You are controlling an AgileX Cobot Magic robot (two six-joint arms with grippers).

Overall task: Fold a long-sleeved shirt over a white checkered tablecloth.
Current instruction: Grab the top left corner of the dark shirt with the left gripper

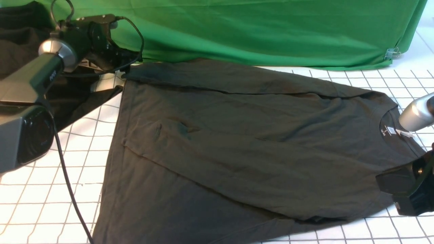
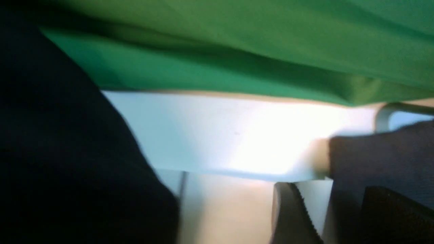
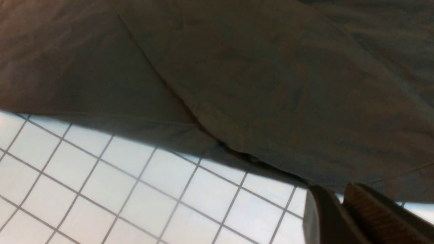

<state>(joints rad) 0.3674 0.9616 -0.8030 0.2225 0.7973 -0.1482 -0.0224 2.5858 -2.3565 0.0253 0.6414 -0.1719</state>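
The long-sleeved shirt (image 1: 237,135) lies spread and partly folded on the white checkered tablecloth (image 1: 51,203), its collar and white neck label (image 1: 390,130) to the right. My left gripper (image 1: 123,73) is at the shirt's far left corner. In the left wrist view the left gripper (image 2: 327,189) stands open, and the shirt's edge (image 2: 373,156) lies loose by one finger. My right gripper (image 1: 385,183) is above the shirt's near right edge. In the right wrist view the right gripper (image 3: 334,189) is almost closed, its tips well above the shirt's near edge.
A plain green cloth (image 1: 254,30) hangs across the back, held by a clip (image 1: 391,52) at its right end. A blacker garment (image 1: 20,37) lies heaped at the far left behind my left arm. A black cable (image 1: 67,179) trails down from that arm.
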